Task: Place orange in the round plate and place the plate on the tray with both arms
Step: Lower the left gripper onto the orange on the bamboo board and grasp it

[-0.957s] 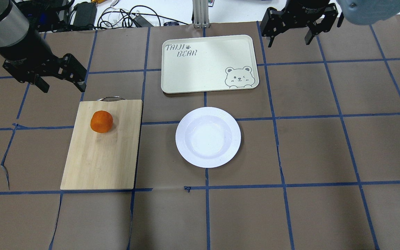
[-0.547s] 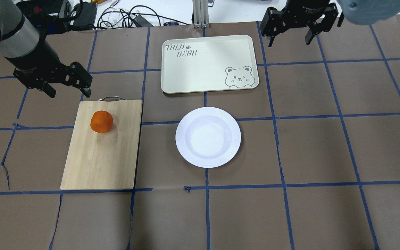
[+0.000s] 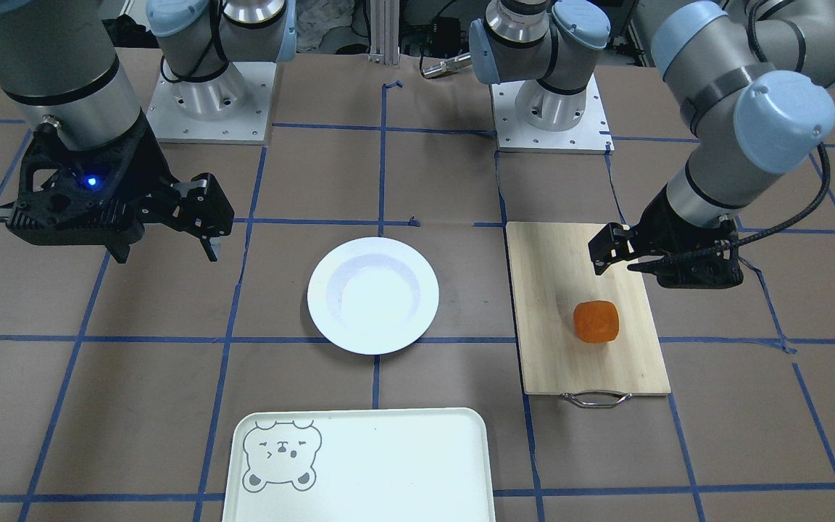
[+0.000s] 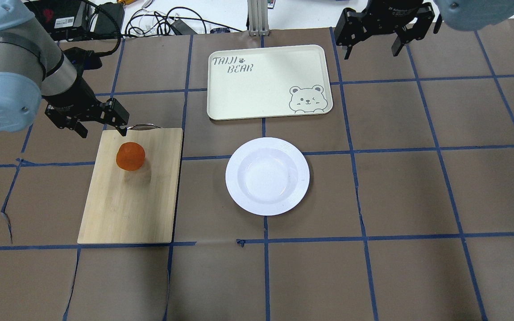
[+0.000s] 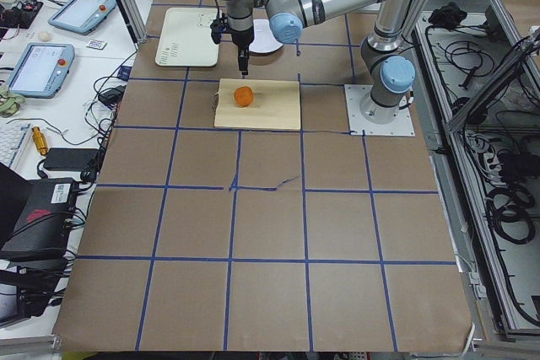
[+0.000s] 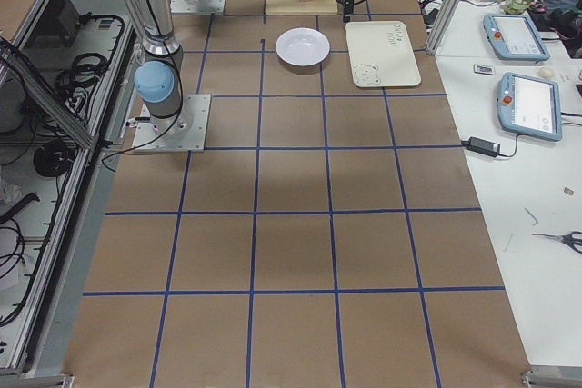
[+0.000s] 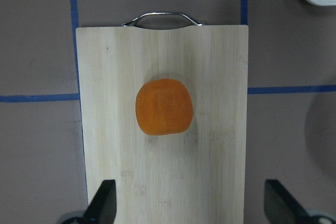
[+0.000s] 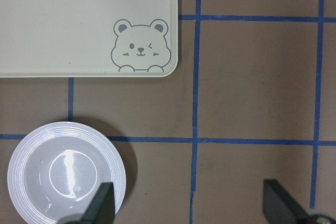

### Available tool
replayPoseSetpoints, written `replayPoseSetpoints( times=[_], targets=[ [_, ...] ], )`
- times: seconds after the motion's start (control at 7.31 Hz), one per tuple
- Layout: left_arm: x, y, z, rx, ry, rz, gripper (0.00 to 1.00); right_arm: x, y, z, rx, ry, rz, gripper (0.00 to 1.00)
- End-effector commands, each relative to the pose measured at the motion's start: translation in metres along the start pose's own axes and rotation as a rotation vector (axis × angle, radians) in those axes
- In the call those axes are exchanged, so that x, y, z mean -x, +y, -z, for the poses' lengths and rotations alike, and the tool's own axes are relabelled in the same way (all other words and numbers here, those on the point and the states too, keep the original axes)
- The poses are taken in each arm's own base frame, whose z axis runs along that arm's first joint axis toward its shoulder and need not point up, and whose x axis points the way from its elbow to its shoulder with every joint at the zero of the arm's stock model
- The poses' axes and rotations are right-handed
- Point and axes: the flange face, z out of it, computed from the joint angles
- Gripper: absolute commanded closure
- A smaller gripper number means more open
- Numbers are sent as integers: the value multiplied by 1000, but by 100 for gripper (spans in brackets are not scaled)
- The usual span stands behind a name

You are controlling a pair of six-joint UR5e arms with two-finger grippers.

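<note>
The orange (image 4: 130,156) is small and bright, roundish with slightly squared sides and a matte skin. It sits on the wooden cutting board (image 4: 127,209), on the half nearer the board's metal handle (image 4: 141,126), well apart from the round plate (image 4: 232,176) and the tray (image 4: 261,89).

The left hand (image 4: 102,129) hangs above the board with its two black fingers spread wide. It holds nothing and touches nothing. In its wrist view the fingertips (image 7: 105,198) stand at the lower corners, about as far apart as the board is wide, with the orange ahead of the gap between them. The right hand (image 4: 370,54) is also wide open and empty. In the overhead view it shows off the tray's far right corner, and its wrist view looks down on the tray's bear corner and the plate.

The board is pale bamboo with a fine straight grain, rectangular, with a thin bent wire handle at its far end. To its right, the plate is plain glossy white, with a wide, faintly ridged rim around a shallow sunken centre. Beyond it, the tray is a smooth pale rectangle with rounded corners and a low raised lip, a grey winking bear face (image 4: 306,98) in one corner and grey lettering in the opposite one. The tabletop (image 4: 417,187) is covered in matte brown sheet crossed by a grid of blue tape, torn in places.
</note>
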Motion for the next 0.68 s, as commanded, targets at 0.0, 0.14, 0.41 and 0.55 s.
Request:
replayPoseSetpoints(
  times=[0.0, 0.14, 0.41, 0.55],
  targets=[
    [6, -15, -42, 78, 17, 12, 0, 0, 0, 0, 1, -1, 0, 0],
    [8, -23, -62, 105, 24, 13, 0, 0, 0, 0, 1, 1, 0, 0],
    [9, -34, -98, 156, 40, 17, 0, -1, 0, -1, 2, 1, -1, 0],
    [10, -35, -120, 196, 43, 21, 0, -1, 0, -1, 1, 1, -1, 0]
  ],
)
